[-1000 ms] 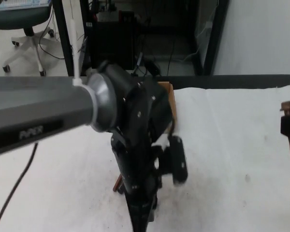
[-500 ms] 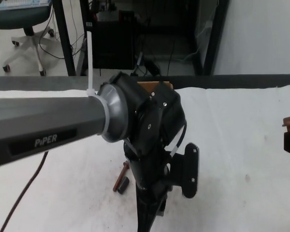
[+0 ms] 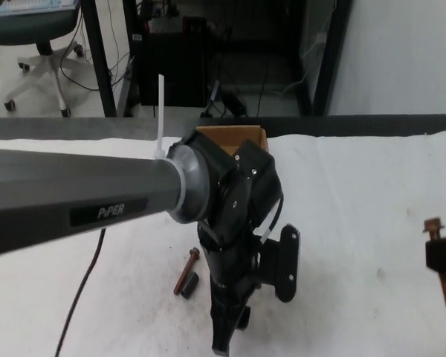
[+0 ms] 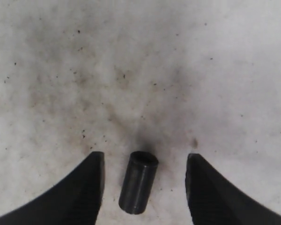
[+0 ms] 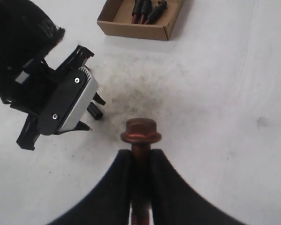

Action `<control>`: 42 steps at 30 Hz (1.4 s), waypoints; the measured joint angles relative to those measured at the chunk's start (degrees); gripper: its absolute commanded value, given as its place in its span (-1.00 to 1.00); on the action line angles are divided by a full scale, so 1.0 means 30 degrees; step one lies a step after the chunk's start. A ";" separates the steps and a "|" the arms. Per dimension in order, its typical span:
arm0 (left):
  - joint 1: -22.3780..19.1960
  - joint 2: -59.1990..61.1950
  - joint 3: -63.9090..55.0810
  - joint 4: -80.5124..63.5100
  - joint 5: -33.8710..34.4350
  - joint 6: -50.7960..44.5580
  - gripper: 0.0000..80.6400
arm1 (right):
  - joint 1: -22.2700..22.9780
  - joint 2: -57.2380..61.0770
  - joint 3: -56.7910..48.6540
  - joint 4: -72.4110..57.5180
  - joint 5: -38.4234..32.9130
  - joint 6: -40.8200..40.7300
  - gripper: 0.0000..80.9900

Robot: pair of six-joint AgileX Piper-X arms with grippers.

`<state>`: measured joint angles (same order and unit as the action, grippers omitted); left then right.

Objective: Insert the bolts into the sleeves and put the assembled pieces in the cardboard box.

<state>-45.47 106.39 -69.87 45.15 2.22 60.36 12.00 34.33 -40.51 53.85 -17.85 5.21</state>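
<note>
A short black sleeve (image 4: 138, 187) lies on the white cloth between the fingers of my left gripper (image 4: 144, 161), which is open and held low over it. The right wrist view shows that sleeve (image 5: 94, 111) at the tips of the left gripper (image 5: 90, 112). My right gripper (image 5: 140, 161) is shut on the shank of a copper bolt (image 5: 141, 131), head outward, held above the cloth at the right edge (image 3: 440, 260). The cardboard box (image 5: 131, 29) holds several assembled pieces (image 5: 147, 9).
A loose copper bolt (image 3: 186, 269) and a second black sleeve (image 3: 189, 285) lie side by side on the cloth left of the left arm (image 3: 97, 197). The box (image 3: 230, 135) stands behind that arm's wrist. Open cloth lies between the two arms.
The left arm has swung forward and lowered, uncovering the loose bolt, the sleeve beside it and more of the box. The right gripper with its bolt has sunk a little.
</note>
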 measured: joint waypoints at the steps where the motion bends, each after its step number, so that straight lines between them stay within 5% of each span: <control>1: 0.0000 0.0010 -0.0011 0.0001 0.0000 0.0000 0.23 | 0.0000 0.0000 0.0111 0.0060 0.0000 0.0000 -0.98; 37: 0.0700 0.1050 -0.0134 0.0674 0.0008 0.1038 0.22 | 0.0000 0.0000 0.0290 0.0087 -0.0311 0.0114 -0.98; 42: 0.0700 0.1050 -0.0181 0.0315 -0.0376 0.1038 -0.08 | 0.0000 0.0000 0.0290 0.0087 -0.0311 0.0114 -0.98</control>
<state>-43.37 109.54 -70.42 46.10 1.09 63.48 12.00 34.33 -39.64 54.12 -18.78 5.55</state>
